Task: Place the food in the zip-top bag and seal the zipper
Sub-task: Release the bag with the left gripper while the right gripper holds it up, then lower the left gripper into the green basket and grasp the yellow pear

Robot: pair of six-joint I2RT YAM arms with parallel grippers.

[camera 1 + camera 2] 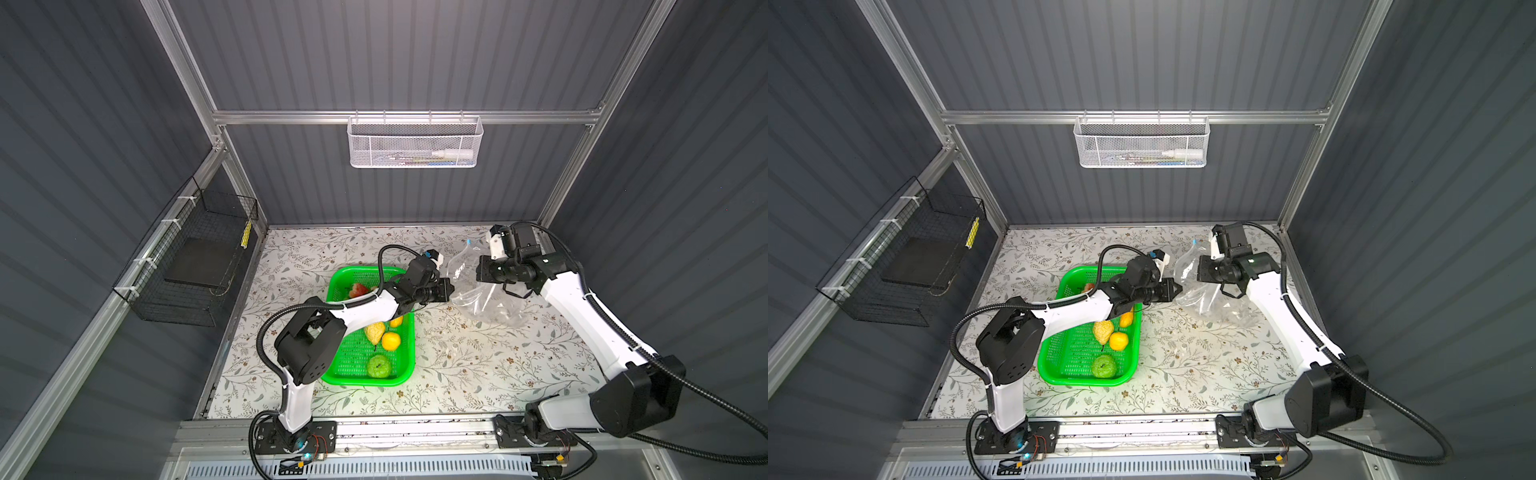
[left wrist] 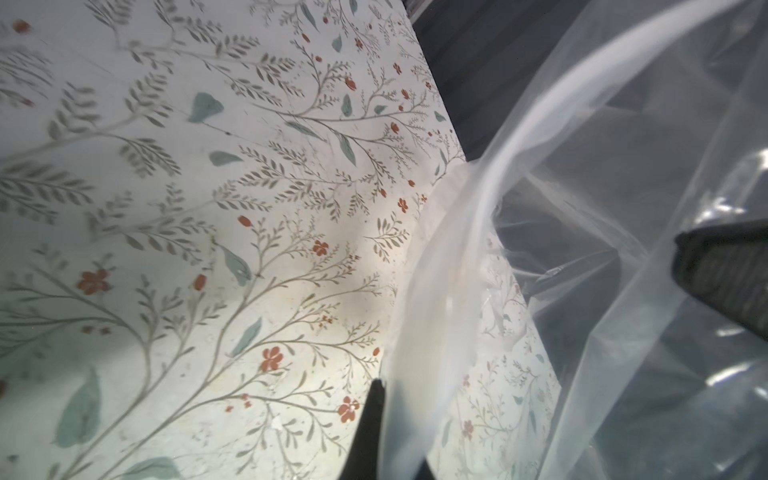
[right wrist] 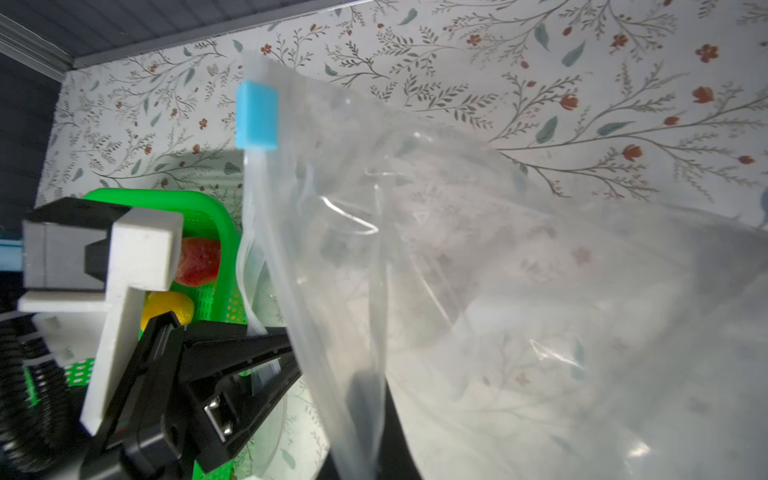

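Note:
The clear zip-top bag [image 1: 486, 299] [image 1: 1208, 291] stands crumpled on the table right of the green basket [image 1: 409, 365]. Its zipper strip carries a light-blue slider [image 3: 256, 114] at the far end. My right gripper [image 1: 478, 272] [image 3: 374, 415] is shut on the bag's upper rim and holds it up. My left gripper [image 1: 451, 287] [image 2: 397, 440] is at the mouth's near side, jaws slightly apart with the rim film between them. The food lies in the basket: a strawberry [image 1: 358, 289], a pale ridged fruit [image 1: 374, 331], a yellow ball [image 1: 391, 340] and a green bumpy ball [image 1: 379, 366].
The left arm reaches across the basket and hides part of it. A black wire cage [image 1: 195, 257] hangs on the left wall and a white mesh basket [image 1: 413, 143] on the back rail. Floral tabletop [image 1: 478, 365] stretches in front of the bag.

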